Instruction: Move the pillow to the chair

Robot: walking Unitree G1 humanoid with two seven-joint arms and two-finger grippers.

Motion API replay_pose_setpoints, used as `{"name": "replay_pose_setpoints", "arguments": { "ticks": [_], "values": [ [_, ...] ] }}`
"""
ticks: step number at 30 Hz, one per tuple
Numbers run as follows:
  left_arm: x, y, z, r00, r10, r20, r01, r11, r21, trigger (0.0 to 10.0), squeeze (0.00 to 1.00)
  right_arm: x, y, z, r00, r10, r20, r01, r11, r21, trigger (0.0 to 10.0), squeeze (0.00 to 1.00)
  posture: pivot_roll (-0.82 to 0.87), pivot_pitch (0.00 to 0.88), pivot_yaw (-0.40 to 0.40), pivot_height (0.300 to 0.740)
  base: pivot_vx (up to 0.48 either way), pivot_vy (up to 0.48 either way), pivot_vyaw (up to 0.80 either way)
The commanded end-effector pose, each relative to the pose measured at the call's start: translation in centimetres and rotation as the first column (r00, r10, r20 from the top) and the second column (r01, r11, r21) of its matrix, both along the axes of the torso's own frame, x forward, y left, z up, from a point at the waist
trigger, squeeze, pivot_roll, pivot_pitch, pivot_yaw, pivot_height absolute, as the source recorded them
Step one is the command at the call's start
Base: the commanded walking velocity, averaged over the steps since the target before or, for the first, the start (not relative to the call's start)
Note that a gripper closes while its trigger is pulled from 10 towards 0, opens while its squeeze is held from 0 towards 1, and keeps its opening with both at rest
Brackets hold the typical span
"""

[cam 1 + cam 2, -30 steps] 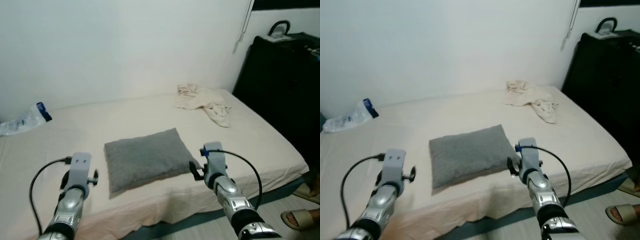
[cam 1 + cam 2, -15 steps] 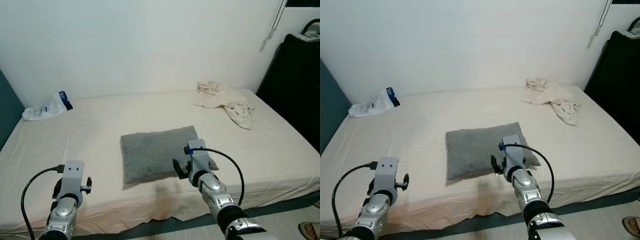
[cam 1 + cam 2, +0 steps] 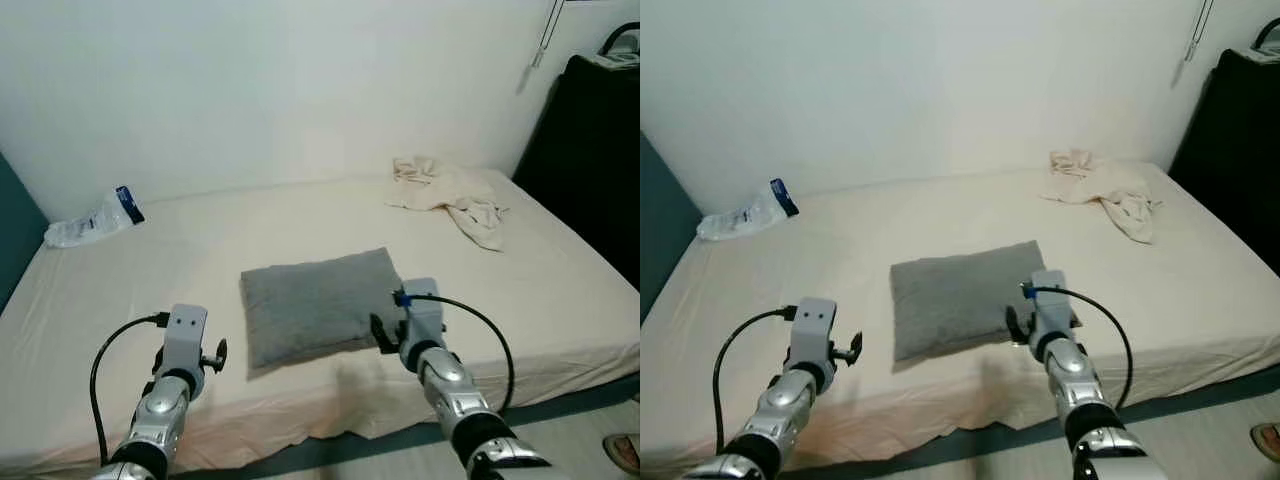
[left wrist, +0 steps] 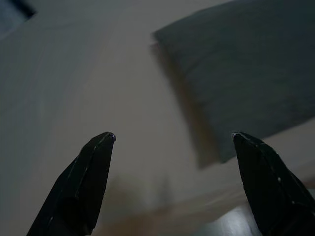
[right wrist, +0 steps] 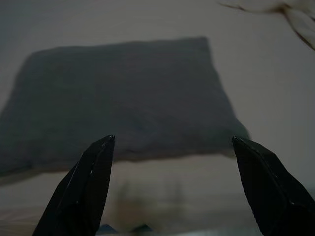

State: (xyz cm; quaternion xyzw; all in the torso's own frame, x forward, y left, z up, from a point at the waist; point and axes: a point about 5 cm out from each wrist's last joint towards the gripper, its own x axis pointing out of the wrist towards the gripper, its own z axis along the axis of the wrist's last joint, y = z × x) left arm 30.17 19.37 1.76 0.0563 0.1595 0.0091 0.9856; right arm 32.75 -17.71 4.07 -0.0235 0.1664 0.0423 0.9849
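A flat, rectangular grey pillow [image 3: 318,302] of coarse woven cloth lies near the front edge of the bed [image 3: 560,290], whose smooth cream sheet is lightly creased and hangs in folds over the near side. The right gripper [image 5: 172,189] hovers just before the pillow's near right corner, its two tapered black fingers [image 5: 83,189] spread wide with nothing between them. The left gripper [image 4: 172,184] hangs over bare sheet to the left of the pillow, apart from it, fingers likewise spread wide and empty. Both silver arms are jointed metal tubes with a black cable looping from each wrist. Toward the far right of the bed sits a crumpled, soft beige cloth [image 3: 447,195]; at the far left corner lies a crinkled clear plastic bag [image 3: 90,218] with a dark blue end. A tall, matt black cabinet [image 3: 590,160] stands right of the bed against the plain white wall [image 3: 250,90].
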Motion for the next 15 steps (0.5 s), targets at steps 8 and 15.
{"name": "replay_pose_setpoints", "arguments": {
  "ticks": [8,15],
  "values": [
    [0.7,-0.5,0.5,1.0,-0.002,-0.001,0.002,1.0,-0.026,10.0,0.0,0.1,-0.5,0.6,0.999,-0.01,0.05,0.008,1.0,0.026,10.0,0.0,-0.13,0.018,0.052,0.74,0.0,0.0,0.0],
    [0.7,-0.8,0.2,0.999,0.029,-0.02,-0.03,0.998,-0.052,10.0,0.0,0.5,-0.6,1.3,0.997,-0.003,0.073,0.001,1.0,0.025,10.0,0.0,-0.13,0.018,0.051,0.74,0.0,0.0,0.0]
  ]
}}
